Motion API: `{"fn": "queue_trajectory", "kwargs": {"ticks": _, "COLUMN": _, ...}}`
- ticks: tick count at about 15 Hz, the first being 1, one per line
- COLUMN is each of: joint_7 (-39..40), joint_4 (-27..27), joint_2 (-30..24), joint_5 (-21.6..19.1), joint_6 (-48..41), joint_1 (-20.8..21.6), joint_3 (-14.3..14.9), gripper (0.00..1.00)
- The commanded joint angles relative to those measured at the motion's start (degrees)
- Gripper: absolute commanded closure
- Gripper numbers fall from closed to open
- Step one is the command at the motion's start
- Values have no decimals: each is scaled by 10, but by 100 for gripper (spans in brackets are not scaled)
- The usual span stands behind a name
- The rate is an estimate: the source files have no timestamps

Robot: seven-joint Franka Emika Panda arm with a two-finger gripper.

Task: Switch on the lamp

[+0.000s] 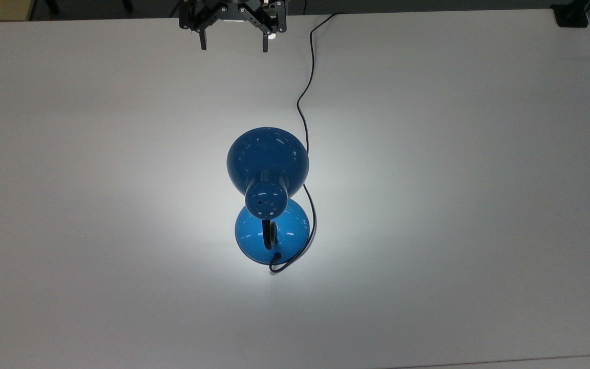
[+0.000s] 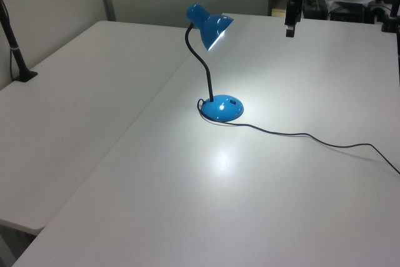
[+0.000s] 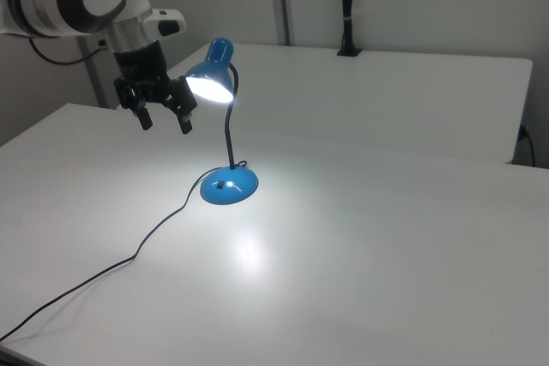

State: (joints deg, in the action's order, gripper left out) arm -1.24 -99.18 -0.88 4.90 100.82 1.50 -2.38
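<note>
You've got a big white table [image 1: 479,154] filling most of the scene, with a second white table [image 2: 69,92] butted against it on the left view's left and grey partition walls behind. The lamp [image 1: 268,164] stands mid-table, lit, throwing a bright pool [image 2: 222,157] onto the surface just near its round base [image 3: 228,186]. Its thin black cord [image 1: 305,110] snakes off toward the far edge in the top view. Your gripper [image 1: 232,45] hangs above that far edge, well apart from the lamp, fingers spread wide with nothing between them.
</note>
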Motion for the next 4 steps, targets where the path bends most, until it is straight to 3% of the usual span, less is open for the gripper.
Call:
{"fn": "queue_trajectory", "kwargs": {"ticks": 1, "joint_7": 5, "joint_4": 21, "joint_2": -12, "joint_5": 3, "joint_6": -33, "joint_1": -14, "joint_3": 3, "gripper": 0}}
{"fn": "queue_trajectory", "kwargs": {"ticks": 4, "joint_7": 7, "joint_4": 25, "joint_2": -12, "joint_5": 2, "joint_6": -43, "joint_1": -20, "joint_3": 3, "gripper": 0}}
